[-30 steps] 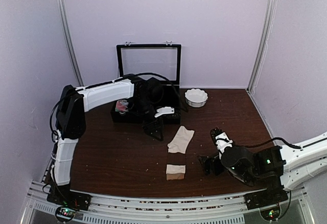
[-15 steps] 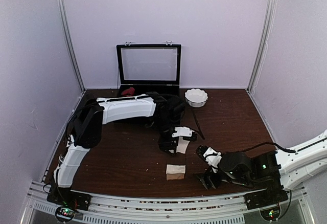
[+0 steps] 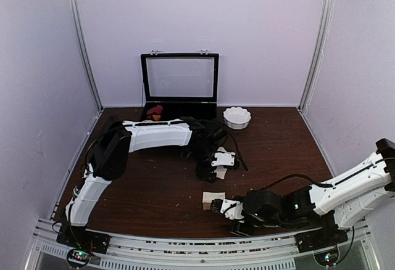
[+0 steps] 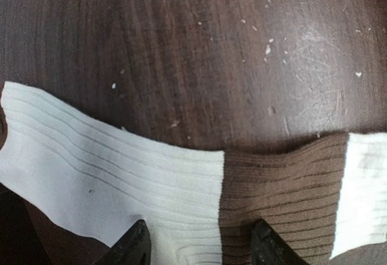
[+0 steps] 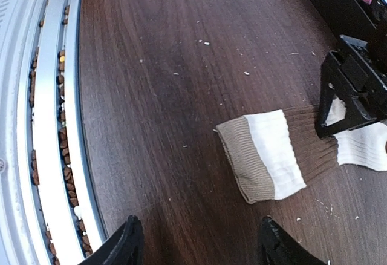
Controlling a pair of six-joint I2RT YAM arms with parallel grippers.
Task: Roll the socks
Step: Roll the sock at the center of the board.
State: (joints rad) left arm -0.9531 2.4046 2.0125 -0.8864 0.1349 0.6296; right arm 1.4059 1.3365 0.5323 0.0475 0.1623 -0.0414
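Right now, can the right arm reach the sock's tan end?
Probably yes: the right gripper faces the tan end, open, with only bare table between; the left gripper is farther up the sock.

Two arms: left arm (image 3: 154, 135) and right arm (image 3: 349, 187). Two grippers: left gripper (image 4: 202, 247) and right gripper (image 5: 202, 241). One banded sock (image 5: 266, 153) lies between them; whether a second is stacked on it, I cannot tell. Beyond the left gripper: one black case (image 3: 179, 55), one red bundle (image 3: 154, 111), one white bowl (image 3: 237, 122).
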